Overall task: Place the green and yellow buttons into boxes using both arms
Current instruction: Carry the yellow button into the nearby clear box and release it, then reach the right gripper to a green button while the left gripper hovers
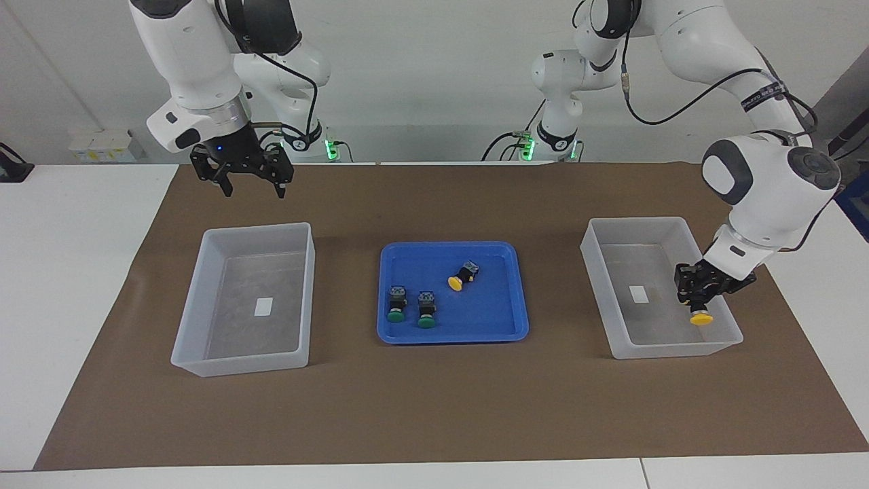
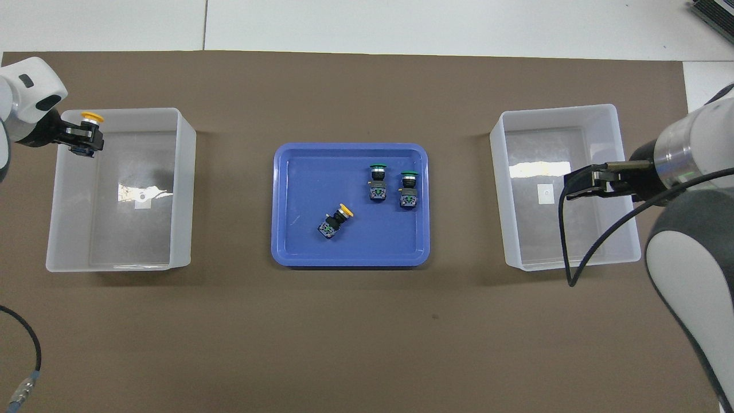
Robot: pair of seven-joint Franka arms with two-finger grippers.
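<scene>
Now yellow button clamped in left hand.

One yellow button hangs over a box — three buttons lie between boxes.

A brown mat covers the white table before a pale wall.

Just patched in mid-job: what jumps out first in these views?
The left gripper holds a yellow button, cap sideways, over the box at the left arm's end. The blue tray in the middle still carries two green buttons and another yellow one. The right gripper waits, fingers open, above the empty box.
</scene>
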